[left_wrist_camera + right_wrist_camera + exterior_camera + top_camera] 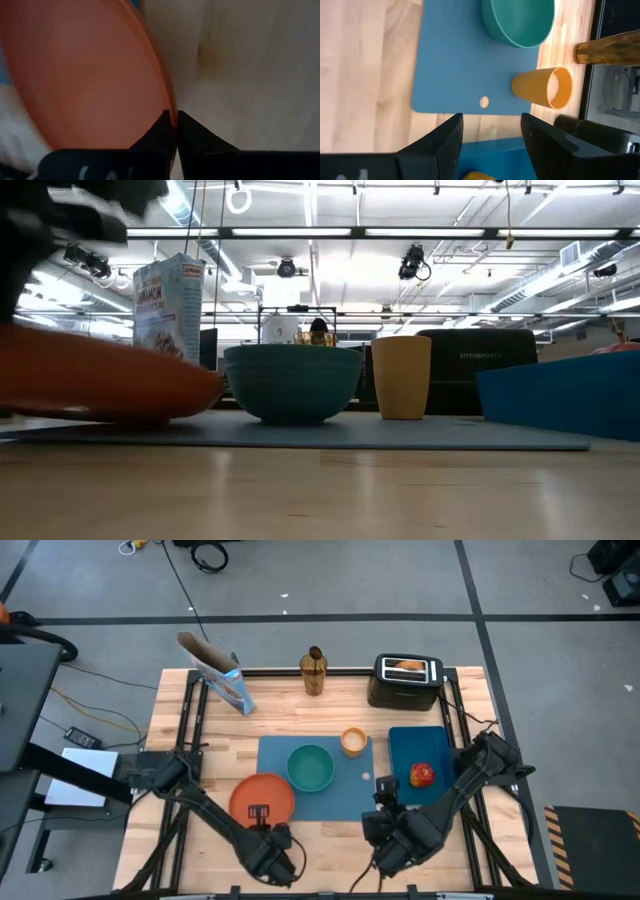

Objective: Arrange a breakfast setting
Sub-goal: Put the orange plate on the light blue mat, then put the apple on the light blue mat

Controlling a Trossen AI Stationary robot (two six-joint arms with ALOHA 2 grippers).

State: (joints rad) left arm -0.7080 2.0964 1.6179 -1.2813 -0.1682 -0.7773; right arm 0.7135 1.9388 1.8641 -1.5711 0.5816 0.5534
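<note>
The left wrist view showed the left gripper (173, 120) clenched on the orange plate (262, 797), at the placemat's (345, 780) left edge. The right gripper (491, 131) hung released near the cup (354, 742); bowl (310, 767) between.

"CINNAMON" on the blue cereal box (167, 308), "KitchenAid" faintly on the black toaster (478, 370)

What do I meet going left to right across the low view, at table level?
Orange plate → teal bowl → small orange cup → blue tray. The cereal box stands farther back, above the plate's right end.
</note>
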